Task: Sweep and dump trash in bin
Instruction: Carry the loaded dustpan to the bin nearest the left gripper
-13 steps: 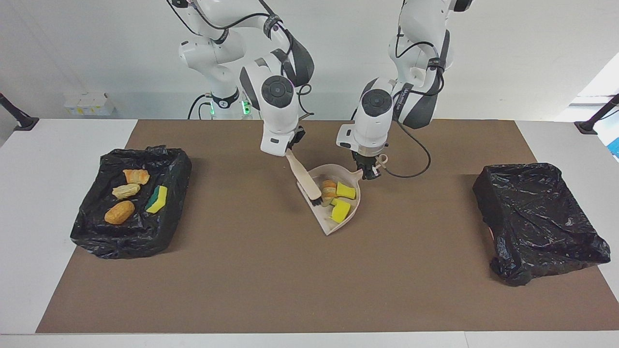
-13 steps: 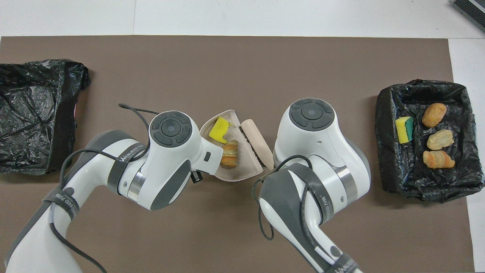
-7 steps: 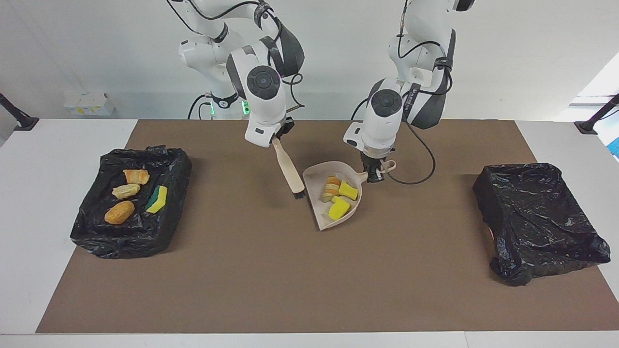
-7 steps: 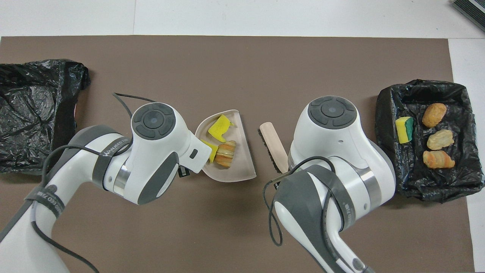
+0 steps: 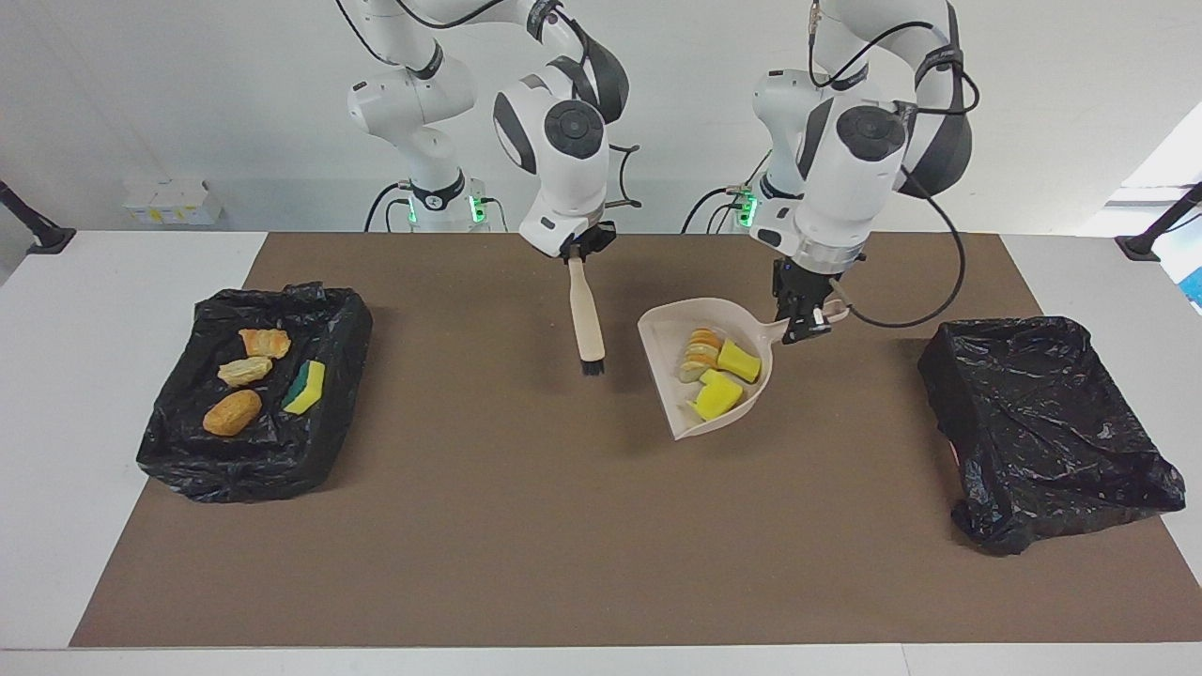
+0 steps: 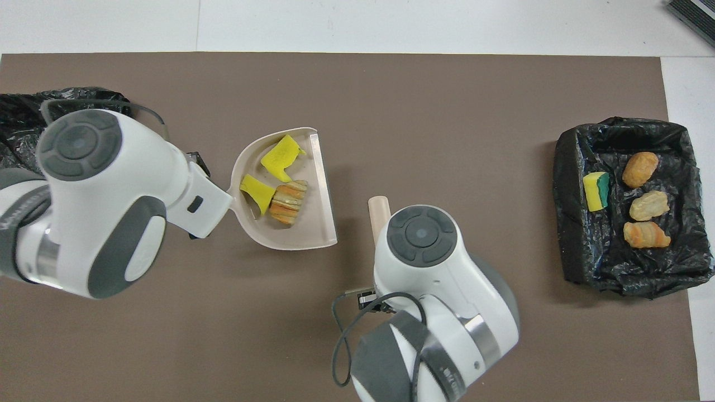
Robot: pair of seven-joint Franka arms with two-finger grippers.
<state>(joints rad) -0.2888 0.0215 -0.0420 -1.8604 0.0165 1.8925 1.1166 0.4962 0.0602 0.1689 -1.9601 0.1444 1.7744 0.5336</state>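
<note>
My left gripper (image 5: 800, 327) is shut on the handle of the beige dustpan (image 5: 665, 340), held tilted above the middle of the brown mat. In the pan lies trash: two yellow sponge chunks (image 5: 739, 361) (image 6: 279, 159) and a striped bread lump (image 5: 700, 352) (image 6: 287, 201). Beside it, my right gripper (image 5: 578, 253) is shut on the beige brush (image 5: 588, 319), which points away from me, roughly level, with its black bristles down, clear of the dustpan (image 6: 314, 219). In the overhead view both grippers are hidden under their wrists; only the brush's end (image 6: 379, 209) shows.
A black-lined bin (image 5: 188, 451) (image 6: 570, 167) at the right arm's end of the table holds several scraps: bread lumps and a green-backed sponge. Another black-lined bin (image 5: 1042, 422) sits at the left arm's end, partly covered by the left arm in the overhead view. Cables hang from both wrists.
The left arm has risen. The right gripper drew the brush out of the dustpan and swung it to point straight away from me. The left gripper carried the loaded dustpan toward the left arm's end.
</note>
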